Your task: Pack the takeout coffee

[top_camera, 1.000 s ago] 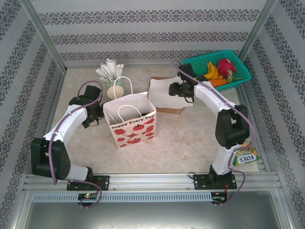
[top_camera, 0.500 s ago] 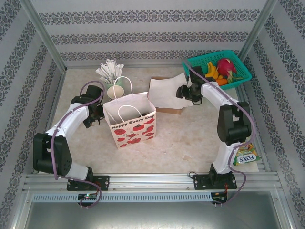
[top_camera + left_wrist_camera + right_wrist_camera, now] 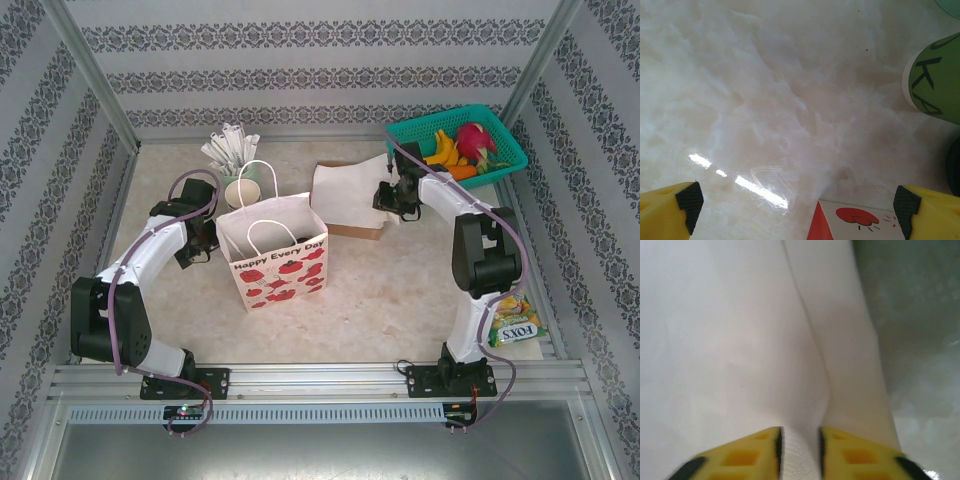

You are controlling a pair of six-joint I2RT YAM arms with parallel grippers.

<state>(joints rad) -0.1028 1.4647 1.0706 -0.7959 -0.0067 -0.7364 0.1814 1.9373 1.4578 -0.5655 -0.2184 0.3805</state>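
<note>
The takeout coffee is hidden from me. The red-flowered paper bag (image 3: 275, 255) stands open in the middle of the table, and its corner (image 3: 855, 222) shows in the left wrist view. My left gripper (image 3: 205, 243) hovers low just left of the bag, open (image 3: 797, 200) with nothing between its fingers. My right gripper (image 3: 392, 200) is down on the right edge of a white paper napkin (image 3: 345, 195) that lies over the brown cardboard carrier (image 3: 355, 231). In the right wrist view that gripper (image 3: 800, 432) is closing on a fold of the napkin (image 3: 740, 340).
A stack of lidless green cups (image 3: 247, 190) (image 3: 935, 80) stands behind the bag, with wrapped sticks (image 3: 228, 148) beyond it. A green basket (image 3: 505, 135) of fruit sits at the back right. A snack packet (image 3: 515, 325) lies by the right arm's base.
My right gripper has slid right to the napkin's right edge and is closing on a fold of it. The left arm has barely moved.
</note>
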